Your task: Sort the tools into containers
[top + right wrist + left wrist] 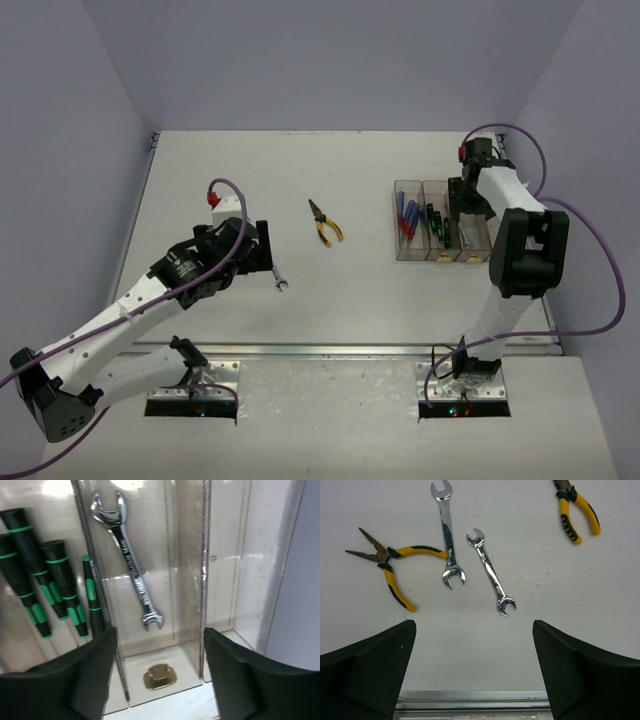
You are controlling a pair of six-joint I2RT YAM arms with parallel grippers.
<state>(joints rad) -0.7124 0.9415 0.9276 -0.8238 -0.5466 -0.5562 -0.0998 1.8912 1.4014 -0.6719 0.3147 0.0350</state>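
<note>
In the left wrist view two silver wrenches (448, 535) (491, 572) lie side by side on the table. Yellow-handled pliers (390, 565) lie to their left and a second pair (576, 510) at the upper right. My left gripper (475, 670) is open and empty, near them. From above, one pair of pliers (325, 222) and a wrench end (280, 282) show beside the left gripper (262, 245). My right gripper (160, 675) is open and empty over the containers (440, 255), above a bin holding one wrench (127, 560). Green-handled screwdrivers (45, 585) fill the bin to its left.
Blue-handled screwdrivers (407, 217) lie in the leftmost bin. The bin at the right end (235, 580) holds the one wrench. A metal rail (470, 697) runs along the table's near edge. Purple walls close in the table on three sides.
</note>
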